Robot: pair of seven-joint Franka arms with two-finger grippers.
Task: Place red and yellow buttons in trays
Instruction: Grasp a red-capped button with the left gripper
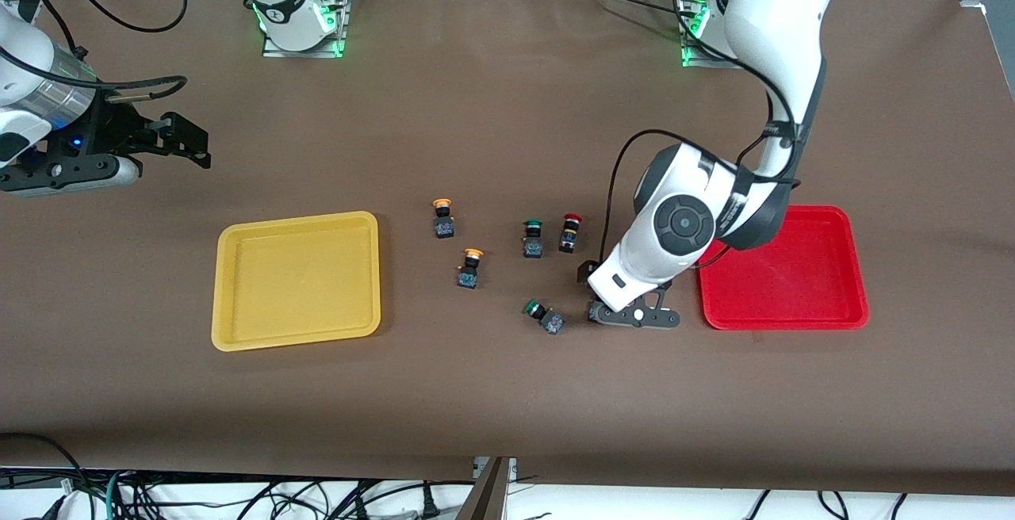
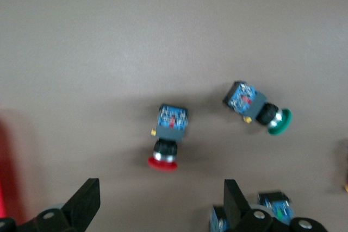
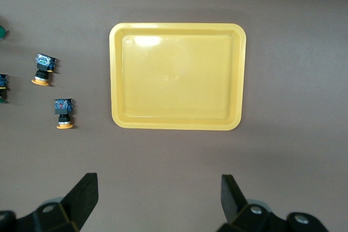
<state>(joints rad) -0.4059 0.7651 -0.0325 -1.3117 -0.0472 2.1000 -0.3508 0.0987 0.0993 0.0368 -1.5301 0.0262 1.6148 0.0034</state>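
Note:
My left gripper [image 1: 630, 315] is open and low over the table beside the red tray [image 1: 781, 298]. A red button [image 2: 167, 134] lies on its side just ahead of the open fingers [image 2: 81, 205]; the arm hides it in the front view. The other red button [image 1: 570, 232] lies farther from the front camera. Two yellow buttons [image 1: 442, 217] [image 1: 471, 266] sit between it and the empty yellow tray [image 1: 297, 278]. My right gripper [image 1: 186, 143] is open and empty, up in the air toward the right arm's end; its wrist view shows the yellow tray [image 3: 176, 126] and both yellow buttons [image 3: 42, 69] [image 3: 63, 112].
Two green-capped switches are here: one on its side next to the farther red button, one on its side [image 1: 543, 315] [image 2: 261, 110] close to my left gripper. Both trays hold nothing. Brown table stretches around them.

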